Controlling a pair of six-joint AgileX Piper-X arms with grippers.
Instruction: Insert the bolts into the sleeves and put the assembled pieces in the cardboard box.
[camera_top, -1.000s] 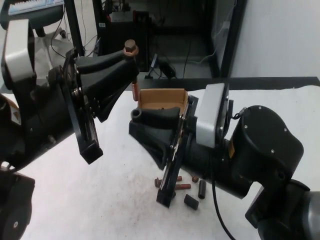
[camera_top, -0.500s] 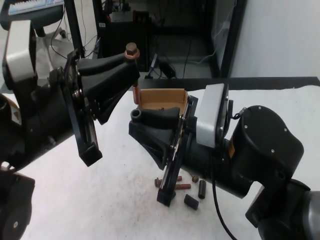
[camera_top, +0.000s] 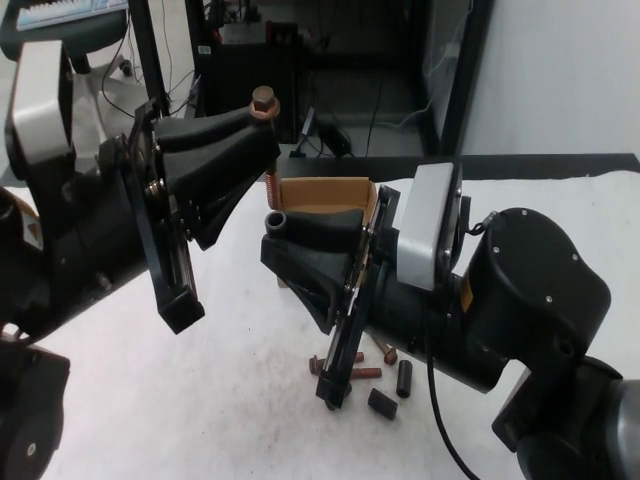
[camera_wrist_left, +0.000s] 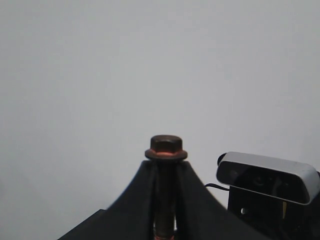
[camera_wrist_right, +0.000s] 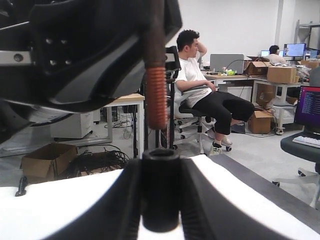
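My left gripper (camera_top: 262, 132) is shut on a rusty bolt (camera_top: 264, 101), held upright with the hex head on top and the threaded end (camera_top: 270, 186) hanging below. In the left wrist view the bolt (camera_wrist_left: 165, 165) stands between the two black fingers. Just under it, my right gripper (camera_top: 292, 232) is shut on a black sleeve (camera_top: 274, 221), open end up. From the right wrist, the orange thread (camera_wrist_right: 156, 97) ends a short gap above the sleeve (camera_wrist_right: 160, 190), nearly in line with its bore. The cardboard box (camera_top: 330, 190) sits behind both grippers.
Loose rusty bolts (camera_top: 362, 372) and two black sleeves (camera_top: 404, 378) lie on the white table (camera_top: 240, 400) under the right arm. The right arm's wrist camera (camera_wrist_left: 267, 174) is close below the left gripper. Dark racks stand behind the table.
The right gripper has lifted the sleeve slightly toward the bolt's threaded tip. The left gripper with the bolt has barely shifted.
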